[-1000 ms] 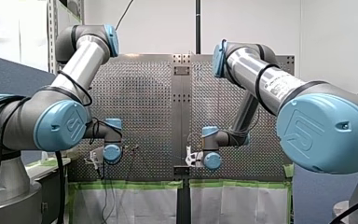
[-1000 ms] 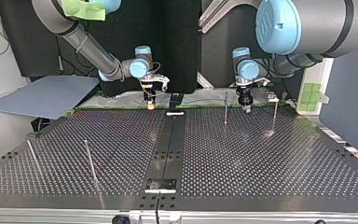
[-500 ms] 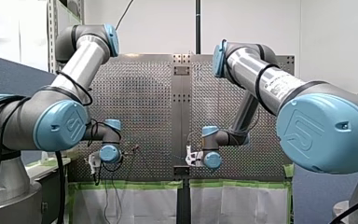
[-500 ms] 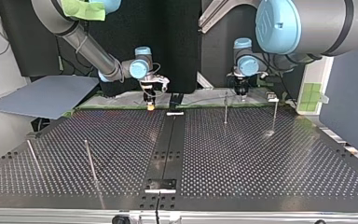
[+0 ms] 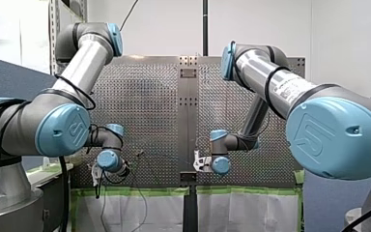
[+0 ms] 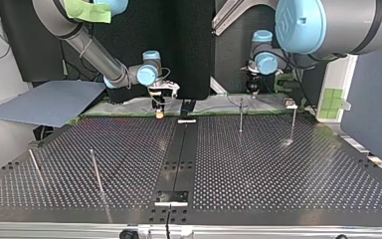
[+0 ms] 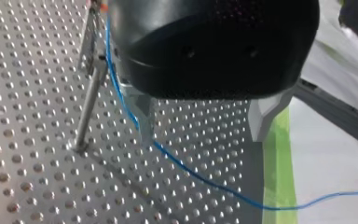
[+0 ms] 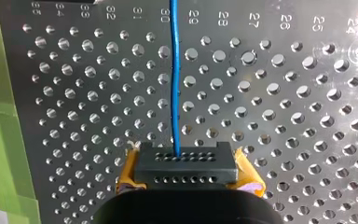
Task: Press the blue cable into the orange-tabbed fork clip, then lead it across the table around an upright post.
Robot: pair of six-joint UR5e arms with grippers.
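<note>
1. Front view. Reads as the leading step, with the pressing judged done, though the fork clip cannot be made out anywhere. Shows my left gripper (image 5: 96, 173) low at 7 o'clock, just off the counter (image 5: 145, 96) edge, and my right gripper (image 5: 199, 162) near 6 o'clock by the centre rail. Gives no reading of either gripper's fingers, nor of the cable.

2. Top view. Places my right gripper (image 6: 158, 108) at 11 o'clock, its yellow tip down at the counter's far edge and drawn in narrow. Places my left gripper (image 6: 252, 85) at 1 o'clock, hanging clear of the counter, behind an upright post (image 6: 240, 115). Leaves the cable too thin to follow.

3. Left wrist view. Shows my left gripper (image 7: 204, 137) spread wide and holding nothing. Finds the blue cable (image 7: 191, 173) just beside one metal finger (image 7: 142, 112), passing near the post (image 7: 89, 100), then running on the counter below the gap between the fingers and out over the green tape (image 7: 275, 154). Calls next, probably, for a descent astride the cable and a firm close before any pull round the post.

4. Right wrist view. Shows my right gripper (image 8: 186, 168), yellow-padded, apparently clamped on a dark block with holes, which the blue cable (image 8: 174, 84) runs out of. Sends the cable out at the gripper's 12 o'clock, straight over the counter (image 8: 284, 93). Serves, by judgement, as the anchor.
</note>
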